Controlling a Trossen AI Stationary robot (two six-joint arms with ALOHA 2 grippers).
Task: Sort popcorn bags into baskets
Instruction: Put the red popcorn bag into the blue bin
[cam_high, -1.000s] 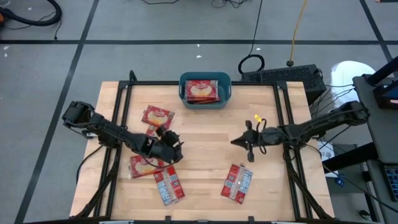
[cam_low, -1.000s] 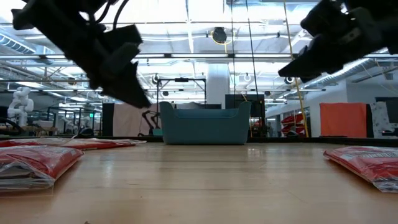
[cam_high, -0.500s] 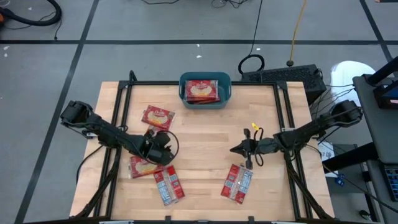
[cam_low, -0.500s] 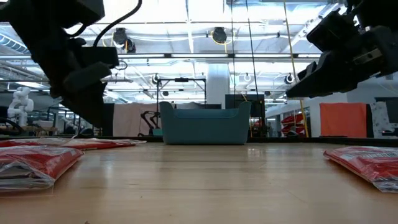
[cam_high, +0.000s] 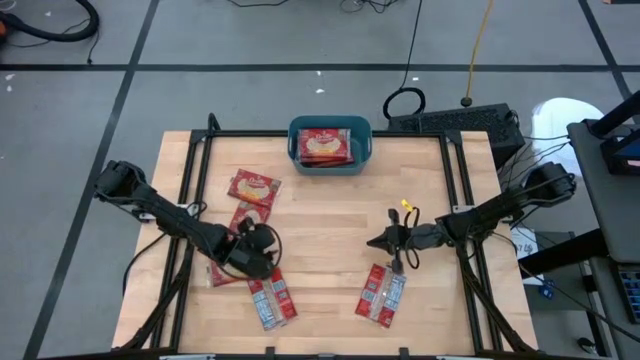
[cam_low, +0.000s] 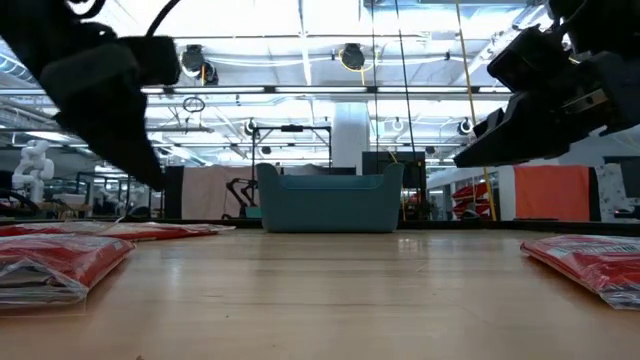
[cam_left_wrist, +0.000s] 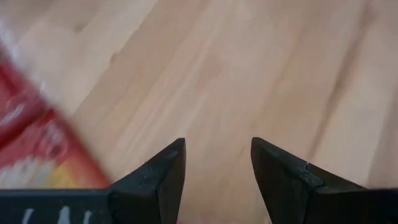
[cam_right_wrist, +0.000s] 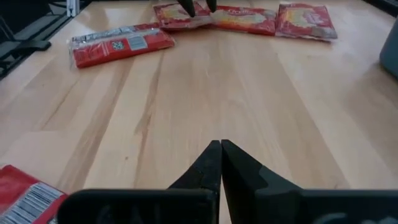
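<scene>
Several red popcorn bags lie flat on the wooden table: one (cam_high: 253, 187) at the far left, one (cam_high: 243, 217) just nearer, one (cam_high: 218, 274) partly under my left arm, and two backs-up ones (cam_high: 271, 299) (cam_high: 381, 294) near the front. Another bag (cam_high: 323, 146) lies inside the teal basket (cam_high: 362, 150) at the far edge. My left gripper (cam_high: 262, 262) hangs open over bare wood (cam_left_wrist: 217, 146), with a red bag (cam_left_wrist: 25, 137) just beside it. My right gripper (cam_high: 375, 241) hovers shut right of centre (cam_right_wrist: 221, 144), just beyond the right backs-up bag (cam_right_wrist: 25, 193).
A black frame rail (cam_high: 190, 190) runs along the table's left side and another (cam_high: 465, 200) along its right. Bare wood (cam_high: 320, 230) stretches between the two grippers and up to the basket. In the low view the basket (cam_low: 330, 200) stands at the far middle.
My left gripper has swung toward the table's near-left, coming down over the bags at the front left, still open. My right gripper has sunk lower and drifted slightly toward the near edge, still shut. No bag has moved.
</scene>
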